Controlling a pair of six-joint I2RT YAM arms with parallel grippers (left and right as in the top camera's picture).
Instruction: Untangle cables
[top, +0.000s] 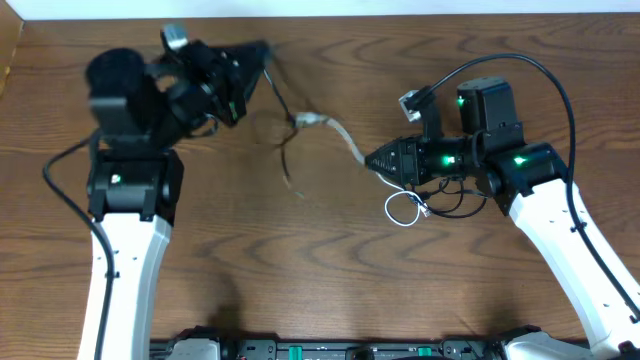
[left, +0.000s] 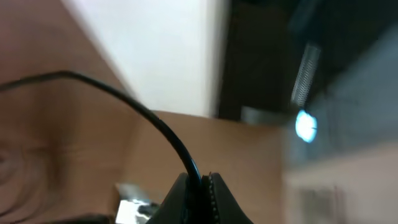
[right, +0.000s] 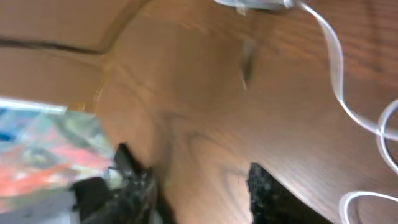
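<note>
My left gripper (top: 258, 50) is lifted at the upper left, blurred, and shut on a thin black cable (top: 283, 100). That cable drops to the table near the centre. In the left wrist view the fingers (left: 186, 193) pinch the black cable (left: 124, 93), which arcs away to the left. A white cable (top: 345, 140) runs from its plug (top: 312, 120) toward my right gripper (top: 372, 160) and ends in a small coil (top: 403, 208). The right wrist view shows my right gripper (right: 196, 180) open over bare wood, with the white cable (right: 336, 74) lying apart to its right.
The wooden table (top: 300, 270) stretches toward the front edge. Both white arm bases stand at the lower left and lower right. A thin black loop (top: 462, 208) lies under the right arm; I cannot tell whether it is a cord or arm wiring.
</note>
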